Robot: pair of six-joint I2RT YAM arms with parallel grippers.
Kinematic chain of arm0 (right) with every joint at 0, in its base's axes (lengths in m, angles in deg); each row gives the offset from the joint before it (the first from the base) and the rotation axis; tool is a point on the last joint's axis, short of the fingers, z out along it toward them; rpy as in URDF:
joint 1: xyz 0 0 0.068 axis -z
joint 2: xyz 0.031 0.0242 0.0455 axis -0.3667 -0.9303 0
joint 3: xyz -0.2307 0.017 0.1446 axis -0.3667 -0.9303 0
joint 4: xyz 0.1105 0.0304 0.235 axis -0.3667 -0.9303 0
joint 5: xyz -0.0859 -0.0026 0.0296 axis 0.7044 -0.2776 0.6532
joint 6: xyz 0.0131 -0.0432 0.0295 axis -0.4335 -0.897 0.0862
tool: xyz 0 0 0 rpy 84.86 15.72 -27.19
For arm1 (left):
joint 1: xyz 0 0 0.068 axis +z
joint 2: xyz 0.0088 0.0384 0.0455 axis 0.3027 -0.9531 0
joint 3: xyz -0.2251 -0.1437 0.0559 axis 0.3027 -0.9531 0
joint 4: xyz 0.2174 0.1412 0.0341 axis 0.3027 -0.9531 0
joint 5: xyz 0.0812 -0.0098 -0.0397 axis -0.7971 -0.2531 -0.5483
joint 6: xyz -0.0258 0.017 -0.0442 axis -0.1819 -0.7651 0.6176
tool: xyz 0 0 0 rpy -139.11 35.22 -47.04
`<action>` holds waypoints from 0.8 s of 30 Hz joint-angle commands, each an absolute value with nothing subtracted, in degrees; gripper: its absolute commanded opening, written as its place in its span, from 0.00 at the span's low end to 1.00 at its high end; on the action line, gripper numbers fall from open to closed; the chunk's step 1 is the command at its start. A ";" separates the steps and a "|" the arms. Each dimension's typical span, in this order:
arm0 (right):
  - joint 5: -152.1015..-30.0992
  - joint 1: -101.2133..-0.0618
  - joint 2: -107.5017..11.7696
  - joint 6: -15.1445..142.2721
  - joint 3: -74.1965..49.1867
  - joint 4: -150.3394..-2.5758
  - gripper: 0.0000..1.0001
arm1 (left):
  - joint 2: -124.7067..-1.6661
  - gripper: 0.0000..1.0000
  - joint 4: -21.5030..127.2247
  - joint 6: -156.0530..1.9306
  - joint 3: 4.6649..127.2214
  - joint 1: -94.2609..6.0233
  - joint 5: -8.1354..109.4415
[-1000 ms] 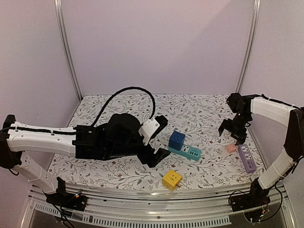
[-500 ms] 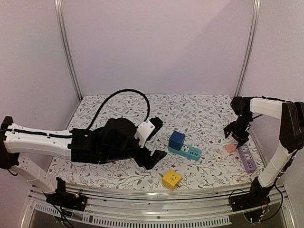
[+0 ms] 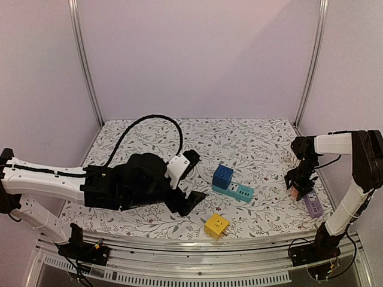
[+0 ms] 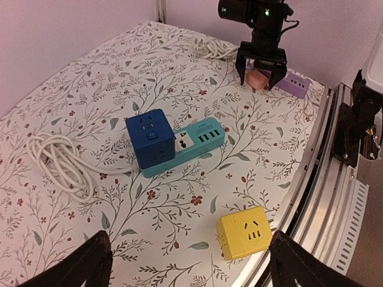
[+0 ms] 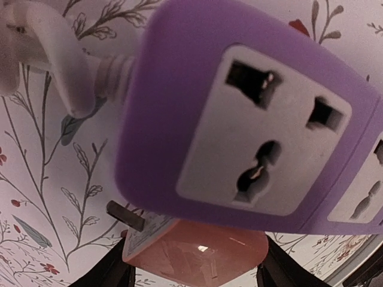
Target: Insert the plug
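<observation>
The left jaws stand wide apart, high over the floral worktop [image 3: 251, 137], and a black cable [image 3: 157, 119] loops behind them. Just to their right a blue cube adapter [image 3: 222, 176] touches the end of a teal power strip [image 3: 239, 192]. A yellow cube adapter [image 3: 216, 226] lies nearer the table edge. The right jaws point down onto a pink plug [image 3: 292, 192], and a purple power strip [image 3: 313, 204] lies just beside them.

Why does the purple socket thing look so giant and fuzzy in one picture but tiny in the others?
Right wrist view: the camera sits right against the purple power strip, so it fills the frame and its near edge goes soft; a glint shows on the pink plug. Left wrist view: farther off, so it looks small and sharp. Top view: smallest, with a pinkish tint over everything.
</observation>
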State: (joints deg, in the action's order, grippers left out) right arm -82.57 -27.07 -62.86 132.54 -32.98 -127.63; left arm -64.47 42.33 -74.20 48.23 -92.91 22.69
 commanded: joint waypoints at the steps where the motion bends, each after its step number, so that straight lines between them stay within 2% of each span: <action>1: -81.78 -26.76 -62.76 134.43 -33.34 -123.30 0.68 | -64.29 0.91 42.51 -73.21 48.01 -94.40 22.72; 5: -80.09 -26.72 -62.76 132.00 -31.24 -123.84 0.70 | -65.00 0.90 42.45 -73.29 48.99 -95.08 22.97; 11: -75.68 -26.78 -60.17 125.72 -27.10 -126.96 0.81 | -66.02 0.90 42.87 -72.99 49.16 -95.65 23.00; 14: -81.04 -26.76 -57.23 116.26 -27.82 -121.11 0.86 | -66.58 0.90 43.11 -73.10 49.22 -95.75 23.18; 16: -81.66 -26.81 -57.12 109.98 -26.45 -122.21 0.89 | -67.00 0.90 43.31 -73.45 49.47 -95.84 23.50; 20: -76.01 -26.79 -58.04 101.06 -26.88 -124.52 0.90 | -67.95 0.90 43.55 -74.66 50.21 -95.84 24.23; 24: -80.71 -26.88 -55.76 90.77 -31.00 -116.84 0.87 | -69.21 0.90 43.16 -75.47 51.75 -95.84 25.49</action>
State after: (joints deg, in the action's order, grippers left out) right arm -78.92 -27.05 -58.07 104.47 -27.63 -122.25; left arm -67.92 42.62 -74.12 49.37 -94.85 23.91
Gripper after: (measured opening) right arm 0.875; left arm 0.902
